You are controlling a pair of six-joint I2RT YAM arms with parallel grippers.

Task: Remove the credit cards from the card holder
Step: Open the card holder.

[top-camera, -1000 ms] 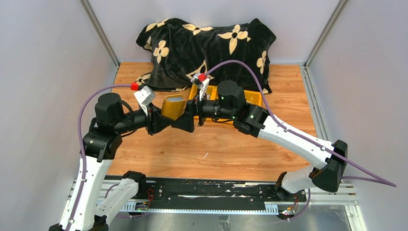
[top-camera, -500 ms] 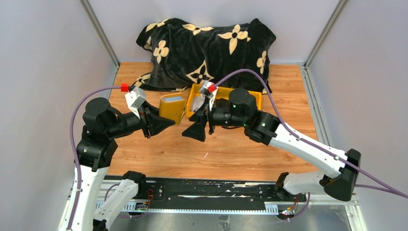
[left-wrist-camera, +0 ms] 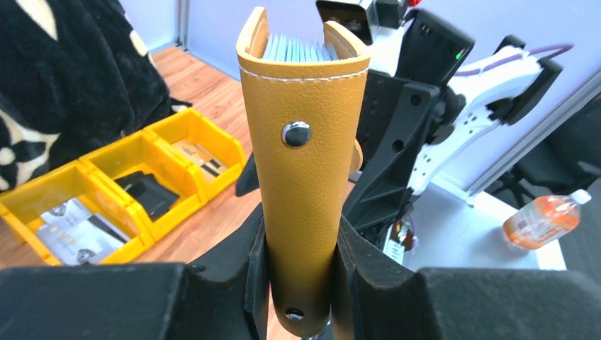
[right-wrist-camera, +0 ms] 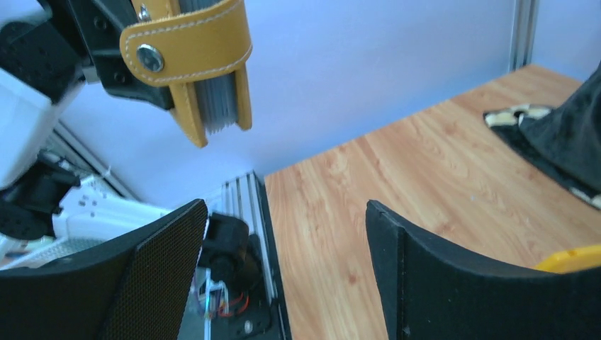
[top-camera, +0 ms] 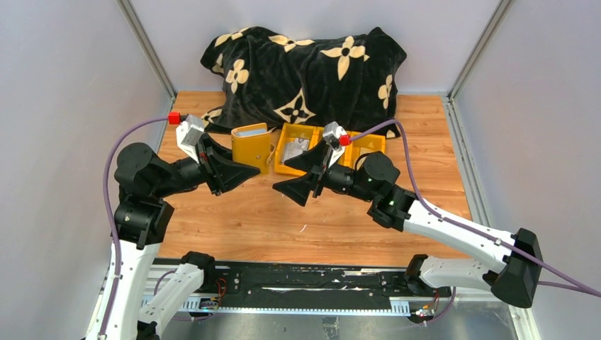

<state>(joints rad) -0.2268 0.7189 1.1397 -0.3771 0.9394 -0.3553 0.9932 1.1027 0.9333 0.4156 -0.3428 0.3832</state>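
My left gripper (top-camera: 244,166) is shut on the card holder (top-camera: 253,145), a mustard-yellow case, and holds it above the table. In the left wrist view the holder (left-wrist-camera: 305,163) stands upright between my fingers (left-wrist-camera: 234,283), its snap button facing the camera. Blue-grey pocket edges (left-wrist-camera: 301,49) show at its open top; I cannot make out separate credit cards there. My right gripper (top-camera: 292,176) is open and empty, a short way right of the holder. In the right wrist view the holder (right-wrist-camera: 191,64) hangs at the upper left, far from my gripper (right-wrist-camera: 283,262).
Three yellow bins (top-camera: 301,147) (top-camera: 368,142) stand behind the grippers. The left bin holds pale flat items (left-wrist-camera: 78,230) and the middle one a dark item (left-wrist-camera: 145,193). A black blanket with beige flowers (top-camera: 305,67) covers the back of the table.
The two grippers have drawn apart. My left gripper moved up with the holder. My right gripper moved right, away from the holder, and still stands open.
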